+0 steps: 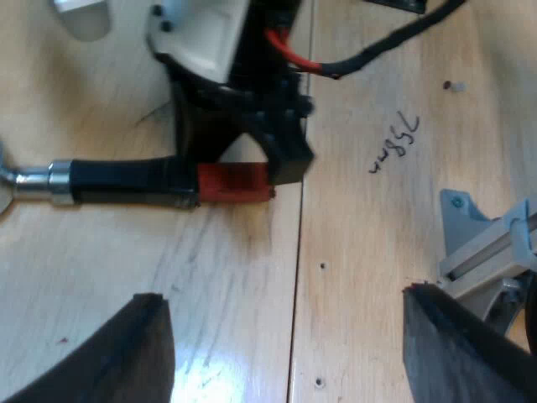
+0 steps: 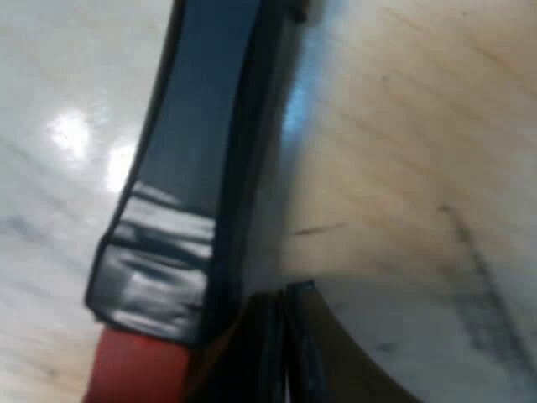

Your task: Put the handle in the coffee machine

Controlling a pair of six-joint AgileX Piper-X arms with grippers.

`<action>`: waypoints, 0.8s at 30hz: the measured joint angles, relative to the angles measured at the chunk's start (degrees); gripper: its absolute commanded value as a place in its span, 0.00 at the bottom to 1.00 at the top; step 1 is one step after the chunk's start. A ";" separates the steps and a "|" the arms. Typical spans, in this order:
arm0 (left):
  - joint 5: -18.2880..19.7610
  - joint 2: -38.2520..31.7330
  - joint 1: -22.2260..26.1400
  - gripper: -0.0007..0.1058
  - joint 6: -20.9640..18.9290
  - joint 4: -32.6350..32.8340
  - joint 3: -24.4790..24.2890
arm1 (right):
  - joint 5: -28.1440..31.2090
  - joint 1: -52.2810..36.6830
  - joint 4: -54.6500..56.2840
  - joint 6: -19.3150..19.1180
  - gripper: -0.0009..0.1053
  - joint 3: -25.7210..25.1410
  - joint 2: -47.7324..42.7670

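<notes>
1. Currently the pickup step seems in hand: the holder's dark handle (image 1: 126,180) lies flat on the tabletop (image 1: 369,243).
2. The right pincer (image 1: 242,161) sits at its red end (image 1: 235,182); whether it grips, I cannot tell.
3. The left pincer (image 1: 289,353) hovers wide open, empty.
4. Next calls for a firm hold, then a lift toward the coffee machine.

The left wrist view looks steeply down on the handle (image 1: 134,182); the right presses close against it.

Left gripper (image 1: 285,295) with two blunt black fingers (image 1: 143,353), right gripper (image 1: 242,159) black with a cream housing (image 1: 205,38)
</notes>
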 measured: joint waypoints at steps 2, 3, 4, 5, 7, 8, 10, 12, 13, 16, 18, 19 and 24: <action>0.01 0.00 1.93 0.58 0.00 1.42 0.00 | -0.36 1.53 -1.35 1.00 0.01 0.10 0.20; 0.01 0.00 2.24 0.58 0.00 1.80 0.00 | -0.44 1.95 -1.74 1.49 0.01 0.13 0.16; -0.21 0.00 2.58 0.58 0.00 2.12 0.00 | -0.62 2.68 -2.36 1.96 0.01 0.13 0.37; -0.18 0.00 2.61 0.58 0.00 2.43 0.00 | -0.83 3.25 -3.12 3.01 0.01 0.13 0.47; -0.18 0.00 2.61 0.58 0.00 2.85 0.00 | -1.18 3.87 -4.63 4.31 0.01 0.23 0.74; -0.18 0.00 2.61 0.58 0.00 2.97 0.00 | -1.48 4.36 -5.67 4.83 0.01 0.27 1.02; -0.55 0.00 2.61 0.58 0.00 2.94 0.00 | -1.48 4.43 -7.68 6.23 0.01 0.37 1.54; -1.54 0.00 2.74 0.58 0.00 2.94 0.00 | -2.07 4.43 -9.72 7.72 0.01 0.37 2.16; -2.16 0.00 3.24 0.58 0.00 2.94 0.00 | -2.07 4.43 -10.61 7.97 0.01 0.37 2.54; -3.68 0.00 4.65 0.58 0.00 2.94 0.00 | -2.87 4.43 -14.77 10.31 0.01 0.37 4.12; -3.99 0.00 5.16 0.58 0.00 2.94 0.00 | -3.60 4.43 -17.87 10.86 0.01 0.37 5.07; -4.36 0.00 5.44 0.58 0.00 2.94 0.00 | -4.18 4.43 -19.89 11.21 0.01 0.37 5.80; -4.47 0.00 5.70 0.58 0.00 2.94 0.00 | -5.15 4.43 -29.31 14.55 0.01 0.37 9.21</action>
